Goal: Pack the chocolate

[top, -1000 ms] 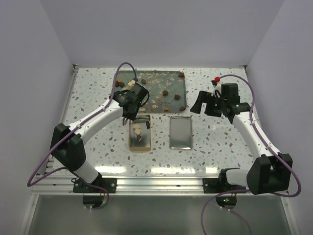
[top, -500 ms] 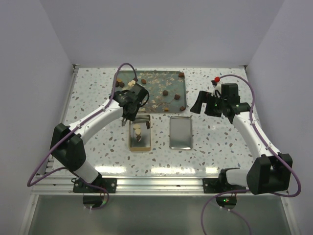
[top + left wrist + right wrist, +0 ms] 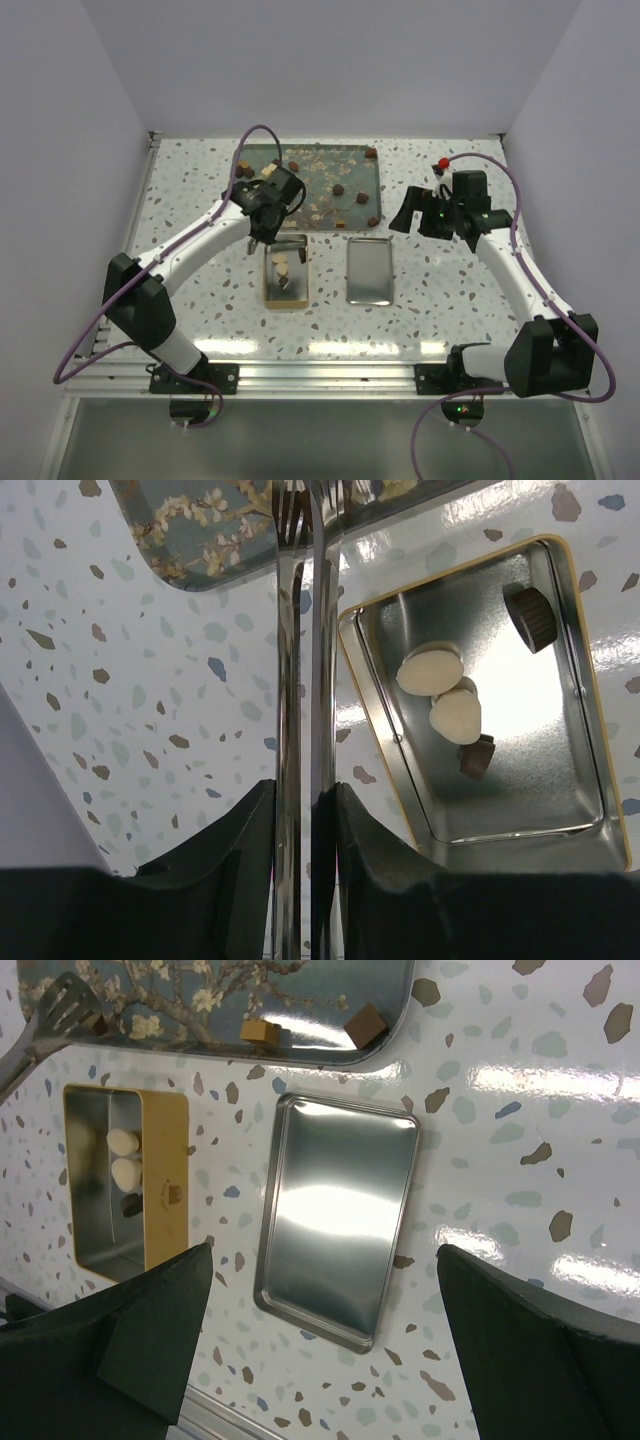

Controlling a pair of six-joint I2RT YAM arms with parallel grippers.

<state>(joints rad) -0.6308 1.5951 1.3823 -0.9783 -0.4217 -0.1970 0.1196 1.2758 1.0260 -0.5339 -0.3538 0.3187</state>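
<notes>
My left gripper (image 3: 262, 226) is shut on metal tongs (image 3: 300, 630), whose closed tips reach the near-left corner of the floral tray (image 3: 330, 160). Just right of the tongs stands the open gold tin (image 3: 590, 730), which also shows in the top view (image 3: 284, 298). It holds two cream-white chocolates (image 3: 430, 670) and two dark ones (image 3: 530, 615). Several more chocolates (image 3: 339, 189) lie on the tray, and two brown pieces (image 3: 365, 1025) sit near its front edge. My right gripper (image 3: 410, 215) is open and empty, above the table right of the tin's lid (image 3: 340, 1200).
The silver lid (image 3: 369, 272) lies face up right of the tin. Pale blossoms are printed on the tray. White walls close in the table on the left, back and right. A red-capped fitting (image 3: 442, 161) sits by the right arm.
My left gripper with the tongs has barely moved. The right arm has barely moved.
</notes>
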